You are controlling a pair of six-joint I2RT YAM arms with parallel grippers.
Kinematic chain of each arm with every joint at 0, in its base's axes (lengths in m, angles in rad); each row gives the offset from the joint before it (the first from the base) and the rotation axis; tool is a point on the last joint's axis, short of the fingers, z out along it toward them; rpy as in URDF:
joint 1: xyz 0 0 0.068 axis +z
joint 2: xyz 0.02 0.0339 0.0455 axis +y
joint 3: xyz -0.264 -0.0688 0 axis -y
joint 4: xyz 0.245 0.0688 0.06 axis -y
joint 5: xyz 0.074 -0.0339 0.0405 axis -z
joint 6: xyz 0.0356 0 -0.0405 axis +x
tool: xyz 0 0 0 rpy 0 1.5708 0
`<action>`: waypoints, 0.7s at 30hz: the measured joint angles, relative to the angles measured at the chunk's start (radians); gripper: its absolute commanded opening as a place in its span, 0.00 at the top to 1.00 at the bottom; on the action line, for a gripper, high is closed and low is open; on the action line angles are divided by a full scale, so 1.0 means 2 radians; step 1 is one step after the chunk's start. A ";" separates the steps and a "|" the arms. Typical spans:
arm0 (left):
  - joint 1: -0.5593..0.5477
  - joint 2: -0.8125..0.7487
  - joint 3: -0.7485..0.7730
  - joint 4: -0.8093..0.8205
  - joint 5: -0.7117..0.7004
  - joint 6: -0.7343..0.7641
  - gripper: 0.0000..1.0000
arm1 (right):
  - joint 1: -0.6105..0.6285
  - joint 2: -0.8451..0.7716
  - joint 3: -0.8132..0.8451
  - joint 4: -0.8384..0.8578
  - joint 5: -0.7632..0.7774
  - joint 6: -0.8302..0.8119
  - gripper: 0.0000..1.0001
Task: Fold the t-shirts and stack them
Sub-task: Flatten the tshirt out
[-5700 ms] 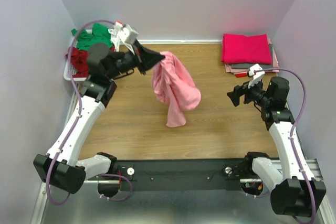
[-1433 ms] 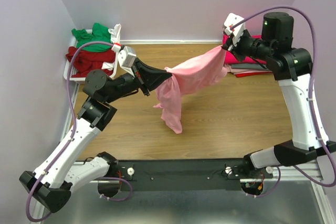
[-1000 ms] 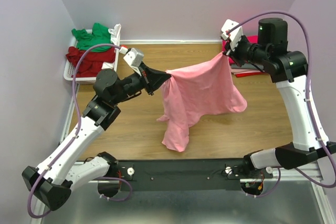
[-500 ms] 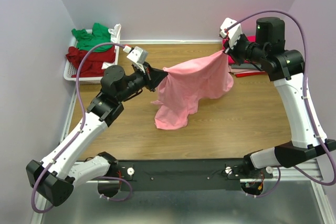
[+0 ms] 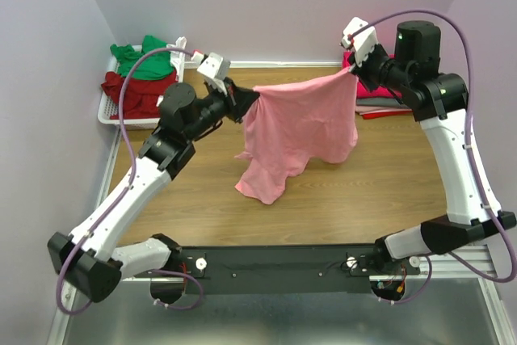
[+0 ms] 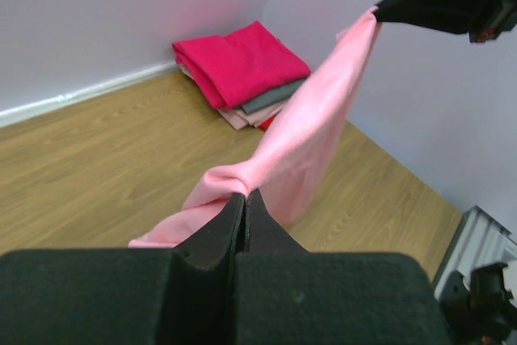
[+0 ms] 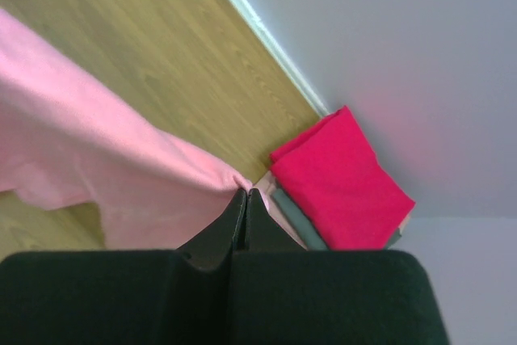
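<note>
The left gripper is clamped shut on one top corner of the light pink t-shirt. The right gripper is pinched shut on the opposite corner. The shirt's upper edge runs nearly taut between them. The cloth hangs below both grippers like a curtain, bunched at the bottom, where it appears to brush the wooden table. Just beyond the right gripper lies the stack of folded shirts, magenta on top. Out past the left gripper's wrist, a white basket holds the green shirt and the dark red shirt. To lay the shirt well, both grippers should probably lower together with the edge level and stretched, dragging the hem flat.
</note>
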 measured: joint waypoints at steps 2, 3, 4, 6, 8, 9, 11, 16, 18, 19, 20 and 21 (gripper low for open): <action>0.006 0.030 0.030 0.002 0.000 0.003 1.00 | 0.000 0.016 0.018 0.007 0.018 0.006 1.00; 0.008 0.050 0.047 0.004 0.001 0.004 1.00 | -0.001 0.026 0.029 0.014 0.026 0.009 1.00; 0.010 0.068 0.065 0.004 0.004 0.006 1.00 | -0.001 0.038 0.040 0.021 0.034 0.012 1.00; 0.012 0.107 0.104 0.006 0.013 0.008 1.00 | -0.003 0.058 0.064 0.030 0.048 0.018 1.00; 0.013 0.145 0.151 0.002 0.025 0.012 1.00 | -0.007 0.073 0.086 0.037 0.060 0.023 1.00; 0.013 0.164 0.178 0.003 0.029 0.014 1.00 | -0.010 0.079 0.099 0.039 0.064 0.025 0.99; 0.014 0.198 0.232 -0.003 0.039 0.019 1.00 | -0.017 0.082 0.119 0.045 0.071 0.028 1.00; 0.015 0.219 0.307 -0.006 0.048 0.037 1.00 | -0.031 0.057 0.130 0.065 0.060 0.036 1.00; 0.018 0.199 0.297 -0.004 0.048 0.047 1.00 | -0.031 0.015 0.090 0.064 0.017 0.034 1.00; 0.019 0.183 0.268 0.005 0.049 0.051 1.00 | -0.031 -0.007 0.066 0.064 -0.003 0.030 1.00; 0.021 0.165 0.261 0.004 0.049 0.052 1.00 | -0.031 -0.028 0.043 0.060 -0.031 0.022 1.00; 0.023 0.139 0.221 0.017 0.049 0.052 1.00 | -0.031 -0.058 0.007 0.049 -0.071 0.007 1.00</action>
